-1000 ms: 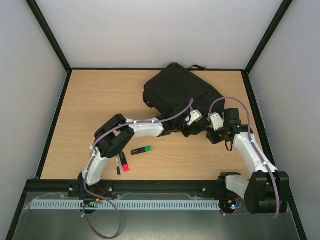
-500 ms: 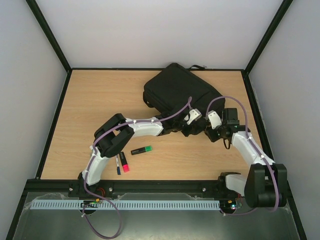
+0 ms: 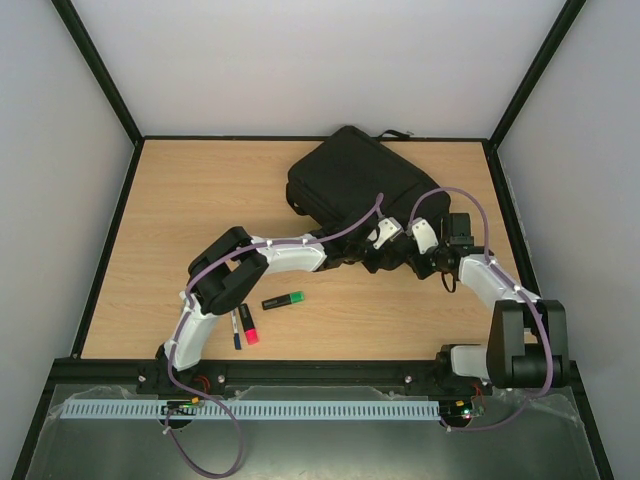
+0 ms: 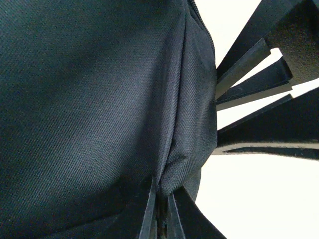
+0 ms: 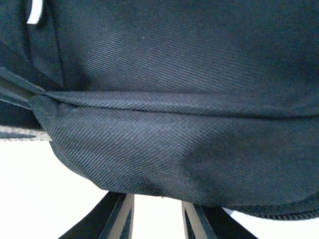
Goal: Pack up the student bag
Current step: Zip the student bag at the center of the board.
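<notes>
A large black student bag (image 3: 358, 182) lies flat on the wooden tabletop (image 3: 190, 200), towards the far right corner, turned at an angle. Both arms meet at its near corner. The left tool (image 4: 160, 205) is pinched together on a fold of the bag's fabric. The right tool (image 5: 154, 203) has its fingers spread under the bag's edge; they are not shut, but I cannot tell whether they are closing. Towards the near edge, left of centre, lie a green highlighter (image 3: 284, 300), a pink marker (image 3: 248, 325) and a dark pen (image 3: 236, 329).

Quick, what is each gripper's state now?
Left gripper: shut on the student bag fabric.
Right gripper: partly open; whether it is closing cannot be told; tips hidden.
</notes>
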Controlling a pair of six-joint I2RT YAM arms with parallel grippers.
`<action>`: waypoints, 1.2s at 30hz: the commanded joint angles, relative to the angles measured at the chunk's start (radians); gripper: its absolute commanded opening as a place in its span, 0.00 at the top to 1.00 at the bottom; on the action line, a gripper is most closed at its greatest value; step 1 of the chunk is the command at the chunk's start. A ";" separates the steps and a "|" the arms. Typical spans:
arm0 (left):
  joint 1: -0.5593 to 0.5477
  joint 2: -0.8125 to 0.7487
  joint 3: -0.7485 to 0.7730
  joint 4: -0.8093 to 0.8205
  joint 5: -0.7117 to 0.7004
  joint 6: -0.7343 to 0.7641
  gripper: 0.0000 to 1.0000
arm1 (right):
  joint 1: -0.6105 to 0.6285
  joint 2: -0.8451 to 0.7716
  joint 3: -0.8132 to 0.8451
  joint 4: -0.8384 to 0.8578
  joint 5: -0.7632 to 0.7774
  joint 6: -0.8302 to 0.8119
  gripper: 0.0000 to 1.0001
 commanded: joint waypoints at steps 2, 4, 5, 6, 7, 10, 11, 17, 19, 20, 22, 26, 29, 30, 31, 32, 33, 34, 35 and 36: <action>0.010 -0.018 0.032 0.041 0.011 -0.006 0.96 | -0.004 0.020 -0.004 0.009 -0.057 -0.012 0.81; 0.009 -0.020 0.032 0.038 0.009 -0.002 0.96 | -0.005 0.011 -0.005 -0.006 -0.045 -0.024 0.85; 0.010 -0.019 0.031 0.036 0.008 0.000 0.96 | -0.007 0.005 -0.010 -0.013 -0.039 -0.031 0.85; 0.009 -0.020 0.030 0.033 0.006 0.002 0.96 | -0.010 -0.002 -0.014 -0.020 -0.033 -0.037 0.85; 0.009 -0.022 0.029 0.033 0.005 0.003 0.96 | -0.013 -0.007 -0.016 -0.026 -0.028 -0.043 0.85; 0.010 -0.023 0.026 0.035 0.004 0.002 0.96 | -0.025 -0.016 -0.018 -0.055 -0.022 -0.064 0.85; 0.010 -0.022 0.025 0.035 0.004 0.001 0.96 | -0.028 -0.016 -0.019 -0.061 -0.021 -0.068 0.86; 0.010 -0.023 0.029 0.035 0.008 -0.001 0.96 | -0.044 -0.011 -0.025 -0.044 -0.019 -0.058 0.93; 0.009 -0.027 0.027 0.030 0.006 0.002 0.96 | -0.045 -0.007 -0.023 -0.034 -0.009 -0.052 0.97; 0.009 -0.028 0.026 0.027 0.005 0.006 0.96 | -0.047 -0.007 -0.022 -0.033 -0.003 -0.053 0.98; 0.010 -0.032 0.023 0.018 -0.003 0.013 0.96 | -0.052 -0.004 -0.016 -0.045 0.005 -0.063 0.99; 0.010 -0.040 0.008 0.011 -0.017 0.028 0.96 | -0.063 -0.010 -0.010 -0.069 0.014 -0.094 0.99; 0.009 -0.046 -0.001 -0.004 -0.035 0.045 0.96 | -0.068 -0.021 -0.003 -0.104 0.018 -0.126 0.99; 0.009 -0.050 -0.007 -0.012 -0.046 0.054 0.96 | -0.069 -0.024 0.002 -0.120 0.021 -0.138 0.99; 0.007 -0.058 -0.018 -0.018 -0.059 0.062 0.96 | -0.070 -0.027 0.007 -0.138 0.027 -0.149 0.99; 0.008 -0.068 -0.035 -0.022 -0.071 0.070 0.96 | -0.072 -0.027 0.012 -0.156 0.036 -0.165 0.99; 0.008 -0.079 -0.054 -0.022 -0.079 0.076 0.96 | -0.074 -0.028 0.018 -0.172 0.045 -0.178 0.99; 0.008 -0.092 -0.075 -0.019 -0.086 0.082 0.96 | -0.076 -0.025 0.024 -0.189 0.054 -0.189 0.99; 0.008 -0.109 -0.096 -0.016 -0.091 0.086 0.96 | -0.077 -0.022 0.029 -0.204 0.060 -0.200 0.99; 0.008 -0.123 -0.119 -0.015 -0.097 0.089 0.97 | -0.080 -0.017 0.034 -0.215 0.067 -0.207 0.99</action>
